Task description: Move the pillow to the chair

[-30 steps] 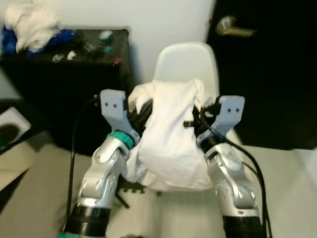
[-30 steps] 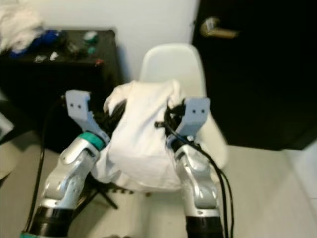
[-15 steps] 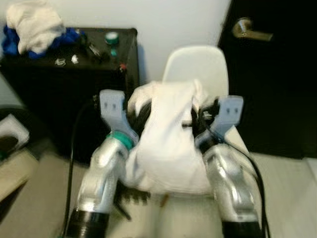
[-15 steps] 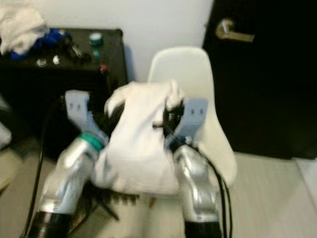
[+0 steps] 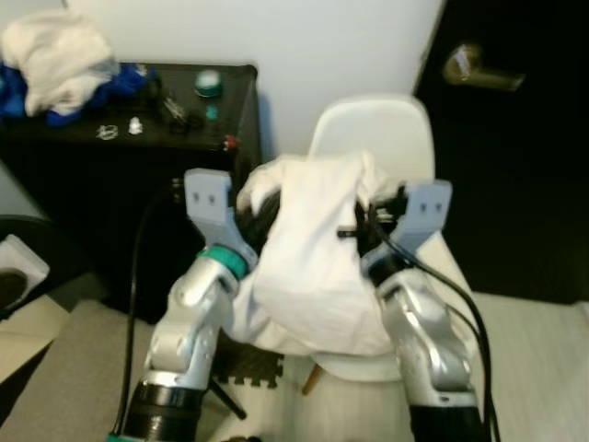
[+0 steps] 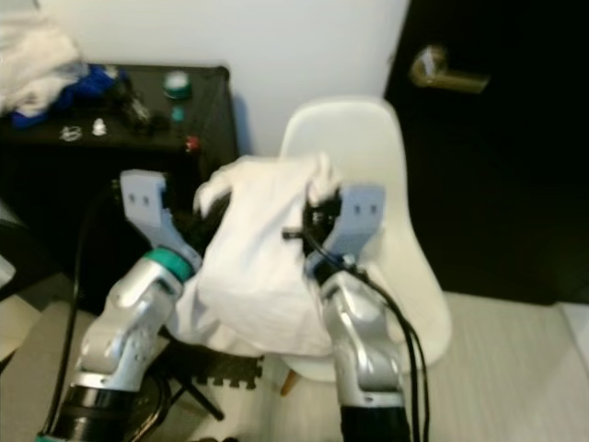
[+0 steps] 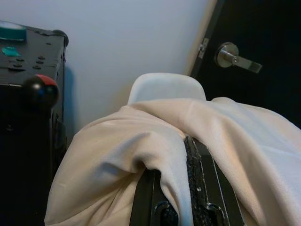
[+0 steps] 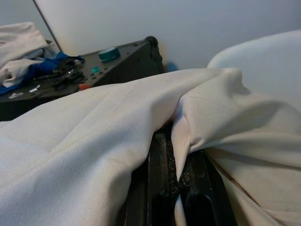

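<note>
I have the white pillow (image 5: 313,258) pinched by left gripper (image 5: 259,208) and right gripper (image 5: 370,221), above the white chair (image 5: 373,138).

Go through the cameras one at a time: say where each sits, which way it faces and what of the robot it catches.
Left eye, right eye: on the head, looking forward and down at both arms carrying the pillow toward the chair.
Left wrist: looks along the left gripper, fabric pinched in its jaws; chair and door handle ahead.
Right wrist: looks along the right gripper, shut on fabric; black cabinet beyond.
Shared: pillow, chair.
</note>
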Motion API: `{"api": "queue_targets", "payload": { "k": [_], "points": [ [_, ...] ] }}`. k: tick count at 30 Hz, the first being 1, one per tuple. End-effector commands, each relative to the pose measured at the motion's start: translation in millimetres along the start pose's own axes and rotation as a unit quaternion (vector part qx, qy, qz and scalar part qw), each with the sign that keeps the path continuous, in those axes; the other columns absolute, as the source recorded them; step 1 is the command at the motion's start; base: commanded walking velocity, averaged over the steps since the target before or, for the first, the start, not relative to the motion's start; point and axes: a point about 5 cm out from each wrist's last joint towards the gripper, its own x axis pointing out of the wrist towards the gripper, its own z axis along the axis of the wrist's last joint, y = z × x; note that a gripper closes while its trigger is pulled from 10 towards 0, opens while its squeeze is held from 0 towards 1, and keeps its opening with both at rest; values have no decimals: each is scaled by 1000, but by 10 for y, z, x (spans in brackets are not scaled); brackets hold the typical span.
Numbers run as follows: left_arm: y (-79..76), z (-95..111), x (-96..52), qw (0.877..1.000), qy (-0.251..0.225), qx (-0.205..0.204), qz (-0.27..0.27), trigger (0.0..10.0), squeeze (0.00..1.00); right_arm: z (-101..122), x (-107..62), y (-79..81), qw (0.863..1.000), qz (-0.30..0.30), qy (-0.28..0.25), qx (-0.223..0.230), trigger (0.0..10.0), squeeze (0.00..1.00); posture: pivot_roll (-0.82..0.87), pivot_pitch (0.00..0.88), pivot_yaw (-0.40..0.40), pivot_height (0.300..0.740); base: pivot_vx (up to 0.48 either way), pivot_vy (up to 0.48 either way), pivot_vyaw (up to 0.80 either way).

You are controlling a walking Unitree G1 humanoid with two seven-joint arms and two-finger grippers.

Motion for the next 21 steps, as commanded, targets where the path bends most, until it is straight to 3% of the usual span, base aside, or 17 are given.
{"api": "queue_targets", "payload": {
  "k": [1,8,21],
  "points": [
    [-191,63,75,999,-19,5,-48,10000,0,9,52,253,998,63,-4,9,10000,0,-4,0,110,740,0,0,0],
    [-209,74,79,998,-23,17,-50,10000,0,4,49,253,998,63,-4,9,10000,0,-6,0,112,740,0,0,0],
    [-225,80,84,998,-24,14,-53,10000,0,4,47,244,998,60,-3,10,10000,0,-5,0,110,740,0,-385,0]
  ]
}}
